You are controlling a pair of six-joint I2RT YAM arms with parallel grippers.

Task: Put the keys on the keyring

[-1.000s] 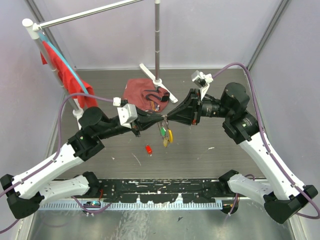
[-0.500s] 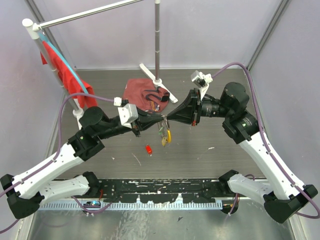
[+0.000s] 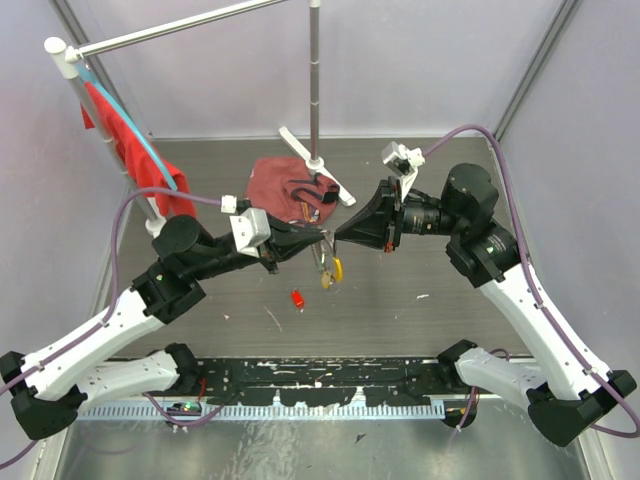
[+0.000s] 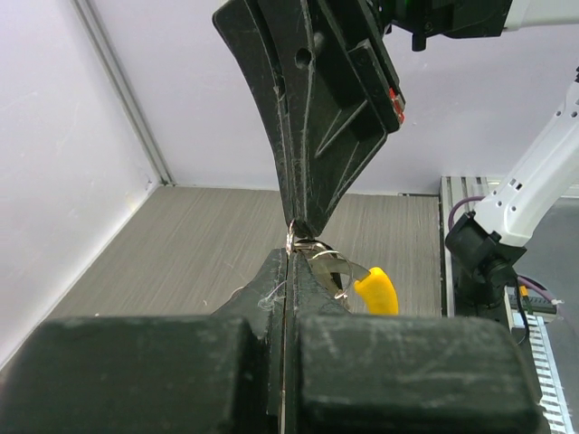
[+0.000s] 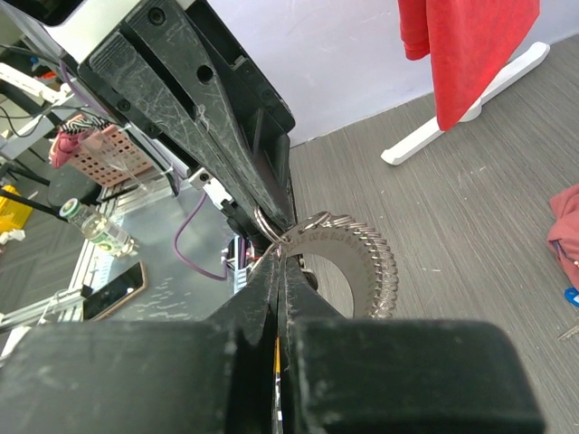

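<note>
Left gripper [image 4: 287, 264] and right gripper [image 5: 278, 264] meet tip to tip, each with its jaws pressed shut on the keyring [image 5: 355, 260] — its coiled loop juts beside the tips. Keys [image 3: 328, 272] dangle just beneath them — one yellow-capped.

Right end effector [image 5: 280, 256] pinches the coiled keyring [image 5: 366, 262].

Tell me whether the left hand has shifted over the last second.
Yes, slightly: the left hand has slid left, away from the white foot of the pole stand, its tip still at the keyring.
</note>
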